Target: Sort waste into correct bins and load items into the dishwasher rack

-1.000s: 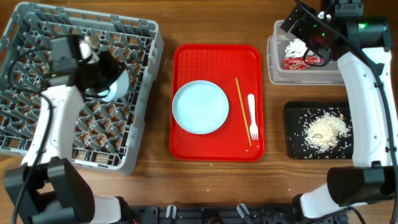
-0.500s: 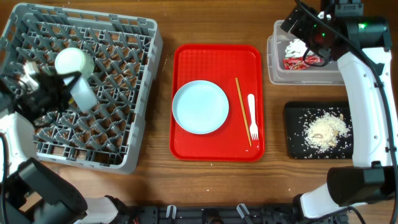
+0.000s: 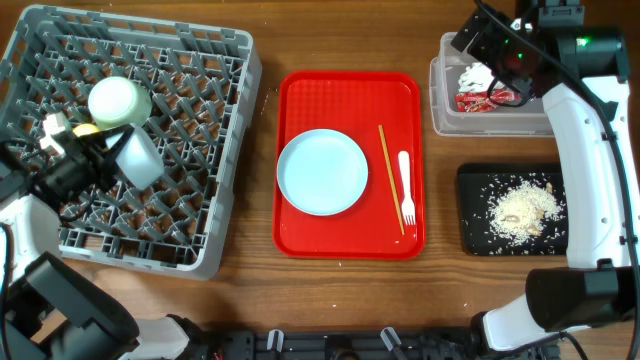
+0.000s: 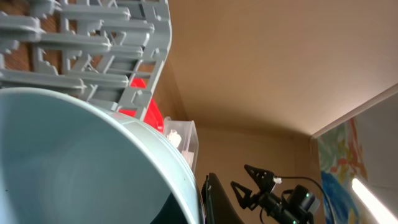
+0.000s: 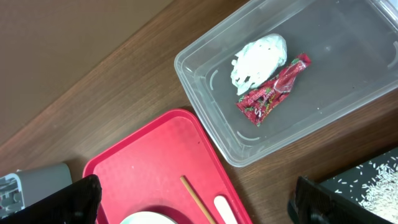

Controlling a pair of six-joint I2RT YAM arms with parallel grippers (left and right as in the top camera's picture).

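Note:
My left gripper (image 3: 95, 155) is shut on the rim of the pale blue bowl (image 3: 140, 158), holding it tilted over the middle of the grey dishwasher rack (image 3: 215, 150). In the left wrist view the bowl (image 4: 81, 162) fills the lower left of the frame, with one finger (image 4: 205, 199) against its rim. A light green bowl (image 3: 120, 100) lies upside down in the rack, with the yellow cup (image 3: 85, 130) beside it. The pale blue plate (image 3: 322, 172), chopsticks (image 3: 390, 180) and white fork (image 3: 405, 187) lie on the red tray. My right gripper (image 5: 196, 199) is open and empty above the clear tub (image 5: 211, 124).
The clear tub (image 3: 445, 110) holds the white napkin (image 5: 260, 57) and red wrapper (image 5: 272, 90). The black tray (image 3: 475, 235) at the right front holds rice scraps (image 3: 522, 207). The red serving tray (image 3: 300, 235) lies between the rack and the bins.
My left gripper has carried the pale blue bowl from the rack's middle right to its middle. The yellow cup now shows beside the green bowl. The right arm has not moved.

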